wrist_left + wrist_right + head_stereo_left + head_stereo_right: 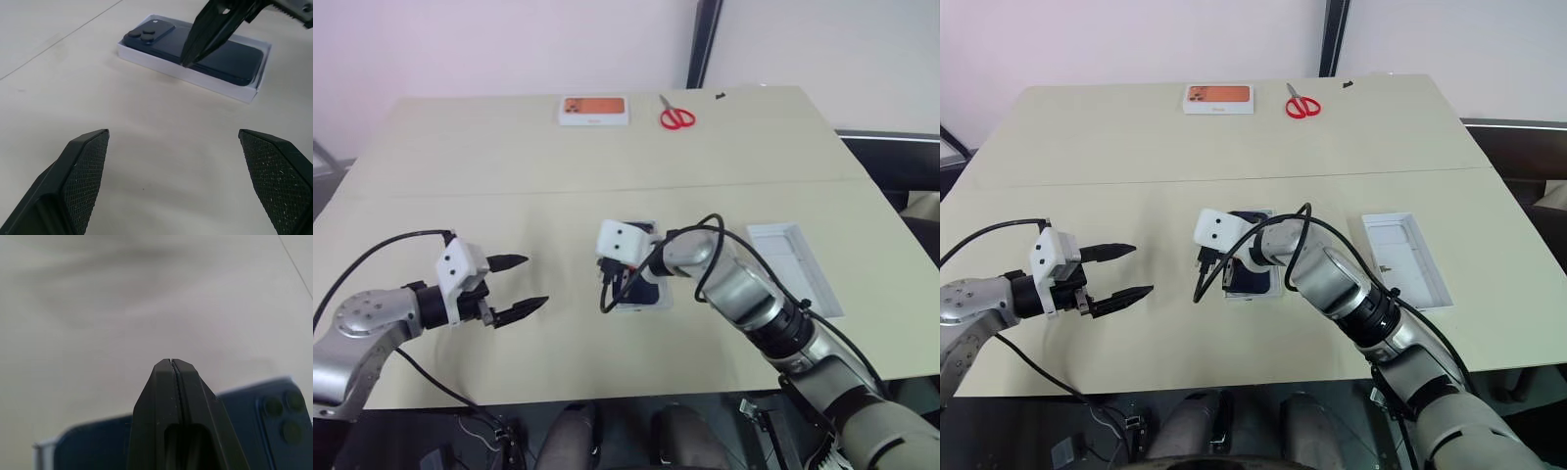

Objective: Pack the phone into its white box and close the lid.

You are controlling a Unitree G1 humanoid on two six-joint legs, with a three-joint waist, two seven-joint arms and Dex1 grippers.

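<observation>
Beige tabletop (509, 157): right gripper (188, 61) clenched, tips above the phone (205, 51) (lying in the white box (195, 78)); left gripper (517, 286) spread wide nearby; lid (795, 266) apart.

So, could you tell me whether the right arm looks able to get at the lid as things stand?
Probably yes: the lid lies open-side up on bare table on the robot's right, nothing covering it. The right gripper, shut, must first leave the phone in the white box.
</observation>
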